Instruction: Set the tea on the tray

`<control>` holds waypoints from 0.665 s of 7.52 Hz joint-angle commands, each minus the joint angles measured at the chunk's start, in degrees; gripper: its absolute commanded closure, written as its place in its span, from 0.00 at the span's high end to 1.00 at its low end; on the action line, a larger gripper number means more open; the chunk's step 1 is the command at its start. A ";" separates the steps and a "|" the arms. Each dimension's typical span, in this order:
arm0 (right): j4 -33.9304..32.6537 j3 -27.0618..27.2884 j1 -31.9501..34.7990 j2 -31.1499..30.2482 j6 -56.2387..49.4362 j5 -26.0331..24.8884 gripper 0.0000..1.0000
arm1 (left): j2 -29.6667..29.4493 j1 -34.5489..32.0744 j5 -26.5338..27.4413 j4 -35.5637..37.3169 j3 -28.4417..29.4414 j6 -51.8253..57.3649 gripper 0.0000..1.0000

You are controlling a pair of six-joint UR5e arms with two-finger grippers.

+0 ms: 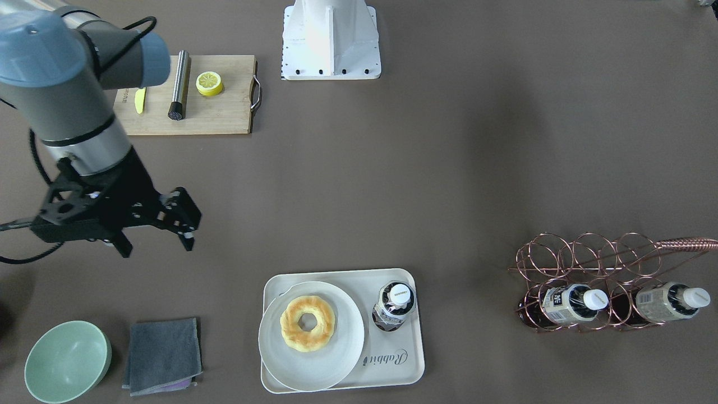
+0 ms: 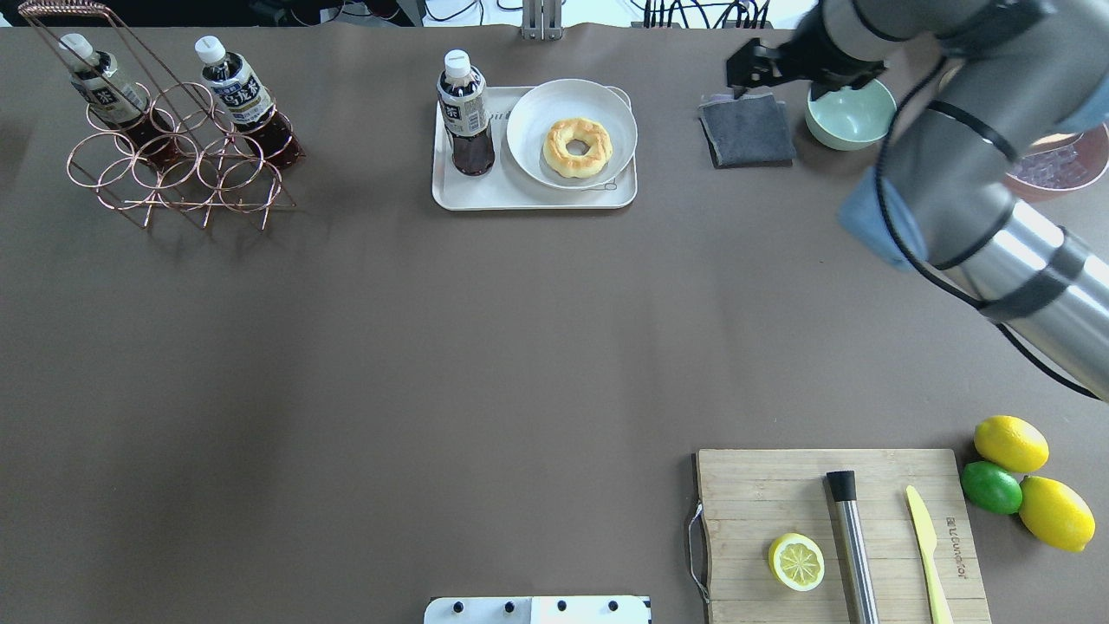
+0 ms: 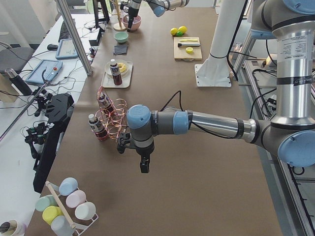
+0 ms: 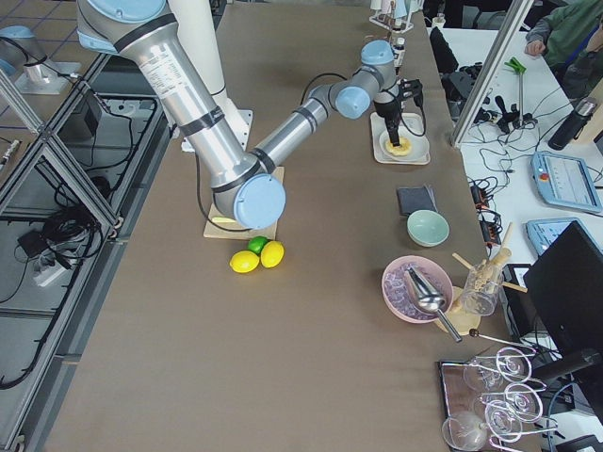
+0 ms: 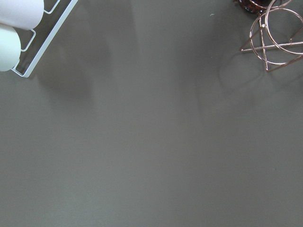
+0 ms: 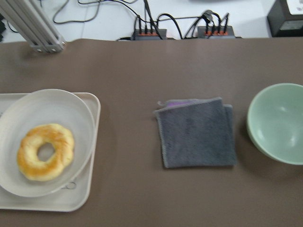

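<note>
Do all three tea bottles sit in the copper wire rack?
No, only two bottles rest in the rack; the third tea stands upright on the tray beside the plate.

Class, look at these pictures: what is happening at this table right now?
One tea stands upright on the tray, beside the plate with the doughnut. The right end effector hangs open and empty above the table, off to the tray's side. The left end effector hangs near the rack, which holds two more bottles.
</note>
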 commanded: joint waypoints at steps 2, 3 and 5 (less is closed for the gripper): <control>-0.44 10.10 11.02 -30.59 -24.71 5.20 1.00 | -0.74 0.17 -0.34 0.56 3.42 0.50 1.00; -0.71 6.87 14.80 -33.27 -33.45 5.11 1.00 | -0.65 0.17 -0.43 0.56 3.17 0.50 1.00; -3.07 0.01 22.35 -34.53 -44.12 5.98 1.00 | -0.74 0.17 -0.52 0.48 3.00 0.77 1.00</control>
